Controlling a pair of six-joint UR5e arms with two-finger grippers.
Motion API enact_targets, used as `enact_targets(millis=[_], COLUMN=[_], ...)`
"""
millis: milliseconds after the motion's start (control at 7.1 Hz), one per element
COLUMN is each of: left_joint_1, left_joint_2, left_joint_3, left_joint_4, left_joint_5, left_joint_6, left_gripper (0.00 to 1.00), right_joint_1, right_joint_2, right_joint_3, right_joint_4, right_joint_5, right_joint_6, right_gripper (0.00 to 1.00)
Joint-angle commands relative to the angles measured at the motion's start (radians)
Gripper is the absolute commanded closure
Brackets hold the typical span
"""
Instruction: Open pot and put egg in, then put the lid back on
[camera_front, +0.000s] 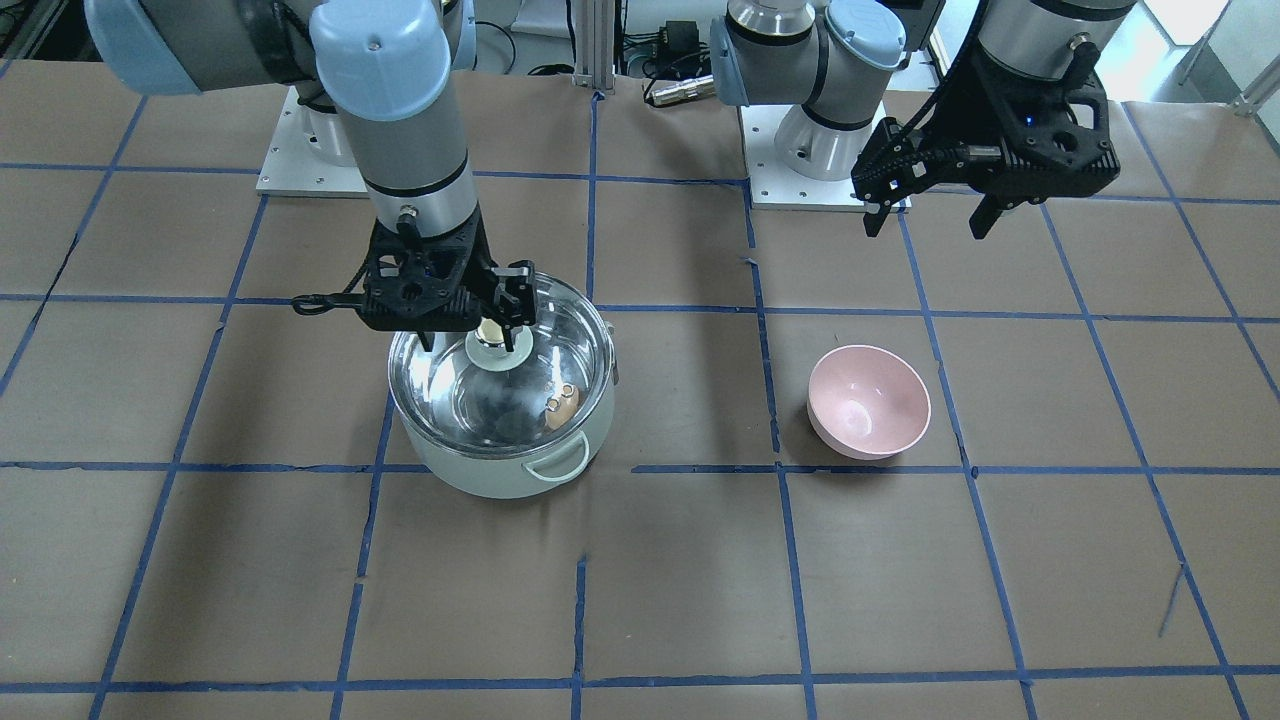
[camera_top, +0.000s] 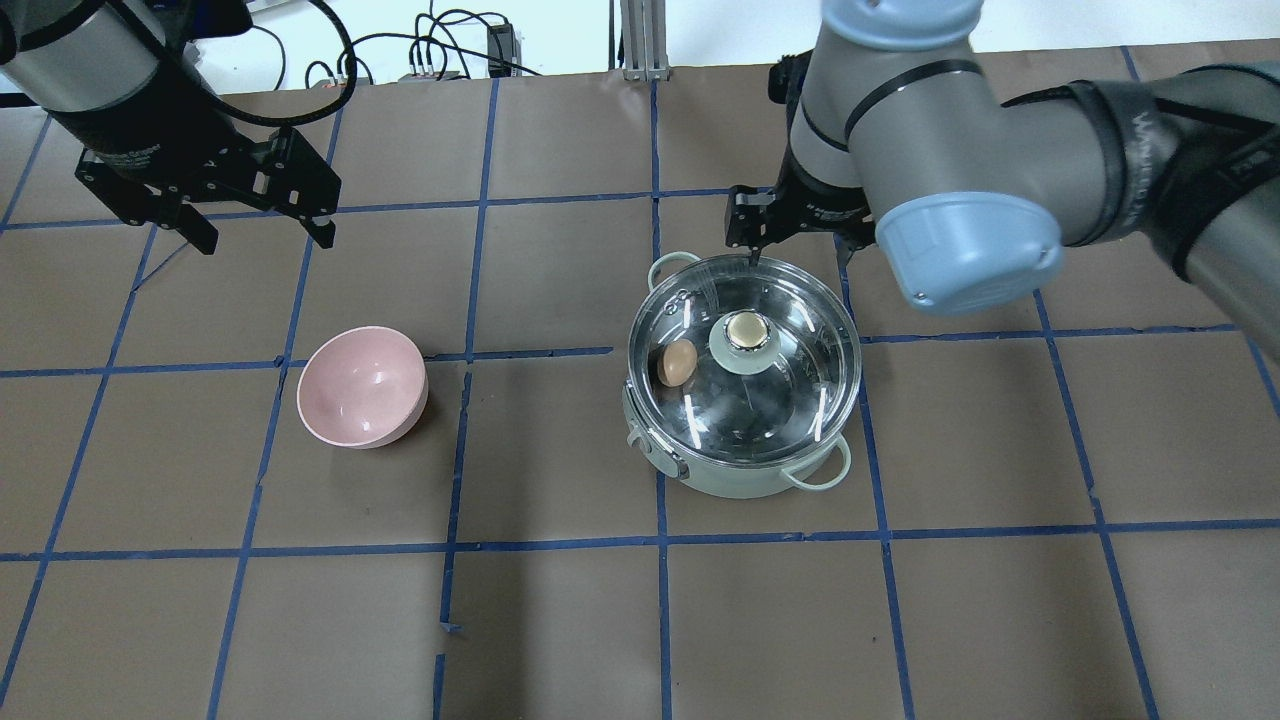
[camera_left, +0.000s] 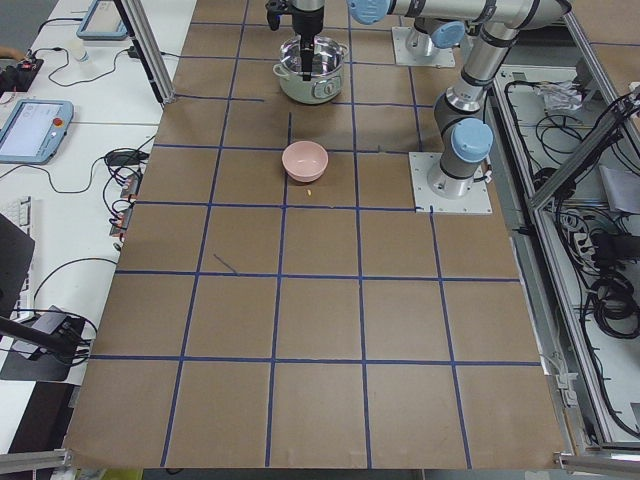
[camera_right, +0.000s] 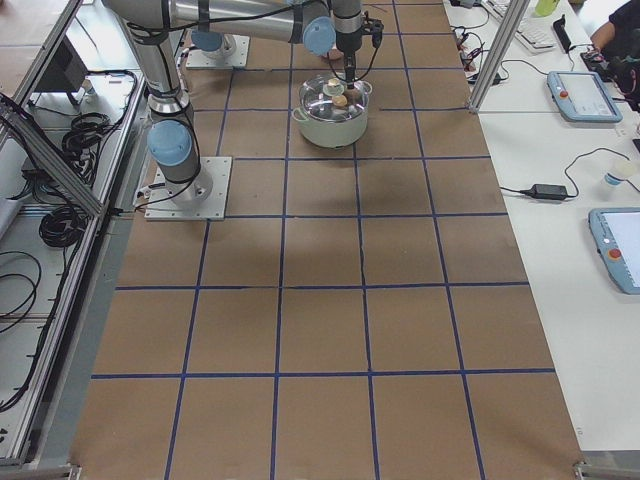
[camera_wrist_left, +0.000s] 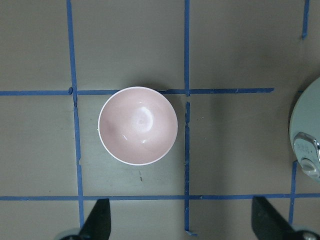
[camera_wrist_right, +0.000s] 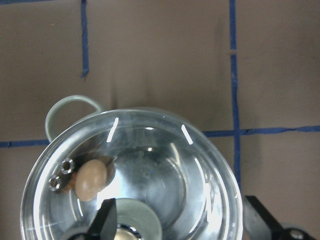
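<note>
The task looks all but finished: the egg (camera_top: 678, 362) lies inside the pot (camera_top: 740, 472), seen through the glass towards the left of the vessel in the overhead view, and the lid (camera_top: 790, 372) appears seated on the rim, with the pot just right of frame centre on the worktop (camera_top: 560, 620). What is left, by this reading, is only to lift clear. The right pincer (camera_front: 478, 335) points down over the knob (camera_top: 746, 330), its fingers spread wide to either side, released. The left pincer (camera_top: 265, 238) hangs in the upper left of the overhead frame, likewise spread and holding nothing, above the pink bowl (camera_top: 362, 385).
</note>
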Motion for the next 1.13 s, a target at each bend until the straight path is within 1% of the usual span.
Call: enact_targets(millis=[0, 141, 423, 564, 846, 987], left_joint_1=[0.000, 0.000, 0.000, 0.000, 0.000, -0.002], left_joint_2=[0.000, 0.000, 0.000, 0.000, -0.002, -0.008], left_joint_3=[0.000, 0.000, 0.002, 0.002, 0.008, 0.015], left_joint_4=[0.000, 0.000, 0.000, 0.000, -0.012, -0.023], left_joint_5=[0.000, 0.000, 0.000, 0.002, 0.003, 0.002], left_joint_6=[0.000, 0.000, 0.000, 0.000, -0.008, -0.014], left_gripper=[0.00, 0.00, 0.00, 0.00, 0.00, 0.00], right_joint_1=[-0.131, -0.139, -0.136, -0.136, -0.136, -0.134], right_joint_2=[-0.077, -0.109, -0.120, -0.120, -0.119, -0.119], right_joint_3=[-0.009, -0.012, -0.058, -0.079, -0.069, -0.069], right_joint_4=[0.058, 0.102, 0.225, 0.235, 0.239, 0.261], right_joint_5=[-0.003, -0.001, 0.005, 0.007, 0.007, 0.005], right_joint_6=[-0.111, -0.119, -0.117, -0.117, -0.110, -0.105], right_gripper=[0.00, 0.00, 0.00, 0.00, 0.00, 0.00])
